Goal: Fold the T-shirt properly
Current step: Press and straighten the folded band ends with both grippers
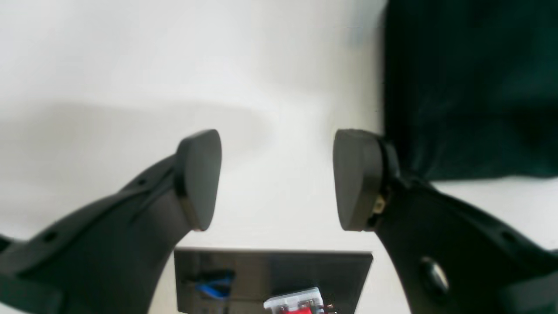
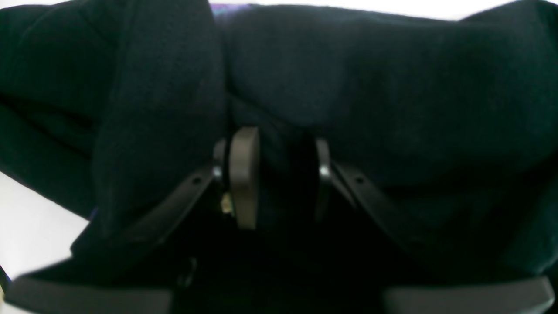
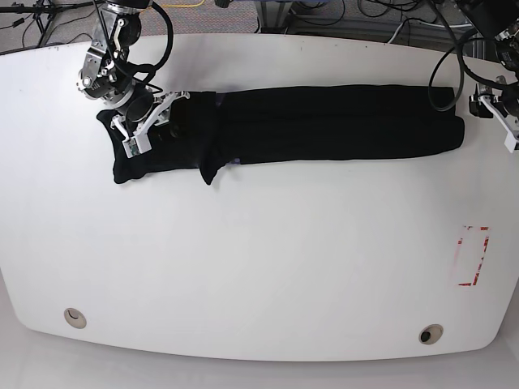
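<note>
A: Looking through the left wrist camera, what do you see?

B: The left gripper (image 1: 277,179) hangs over the bare white table (image 1: 130,65) with its pads spread wide and nothing between them. The T-shirt (image 1: 471,87) lies just to one side, its dark edge beside one pad.

A: And the right wrist camera?

B: The right gripper (image 2: 279,176) is buried in black cloth. The T-shirt (image 2: 370,87) fills nearly the whole view, and a fold of it sits pinched between the two narrowly spaced pads.

A: The base view?

B: The T-shirt (image 3: 324,121) lies as a long black band across the far half of the table (image 3: 259,267). The right gripper (image 3: 154,113) grips its bunched end at that view's left. The left gripper (image 3: 507,105) is just off the other end, apart from the cloth. A red-outlined marking (image 3: 471,256) sits near the table's edge on that side.
</note>
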Robot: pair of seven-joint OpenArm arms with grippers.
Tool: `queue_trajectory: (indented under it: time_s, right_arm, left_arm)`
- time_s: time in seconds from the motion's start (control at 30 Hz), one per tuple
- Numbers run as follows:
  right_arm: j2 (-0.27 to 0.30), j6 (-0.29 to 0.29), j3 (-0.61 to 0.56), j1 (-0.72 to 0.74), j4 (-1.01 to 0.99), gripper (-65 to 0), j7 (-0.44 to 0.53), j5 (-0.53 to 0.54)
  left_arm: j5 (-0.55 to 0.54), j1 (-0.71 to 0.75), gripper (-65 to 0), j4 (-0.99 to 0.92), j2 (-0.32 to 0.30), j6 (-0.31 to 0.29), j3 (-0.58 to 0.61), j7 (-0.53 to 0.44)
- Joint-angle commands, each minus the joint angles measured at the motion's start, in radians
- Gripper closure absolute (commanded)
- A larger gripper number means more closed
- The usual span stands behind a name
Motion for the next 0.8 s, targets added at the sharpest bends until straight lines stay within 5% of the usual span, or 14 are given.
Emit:
queue_trajectory:
  time_s: [0.0,0.37,0.77]
  right_arm:
    - [0.005,-0.017,0.000,-0.006,-0.006,-16.6,-0.069,-0.061]
    - [0.010,-0.017,-0.090,-0.006,-0.004,-16.6,-0.066,-0.063]
    - [0.006,-0.017,-0.090,-0.003,-0.011,-16.6,-0.064,-0.063]
  left_arm:
    - [-0.059,-0.003,-38.2,0.051,-0.023,-0.001,-0.004,-0.018]
    - [-0.323,0.110,-38.3,0.096,-0.002,-0.001,0.028,-0.087]
    - [-0.349,0.077,-38.3,-0.053,0.004,-0.001,0.037,-0.105]
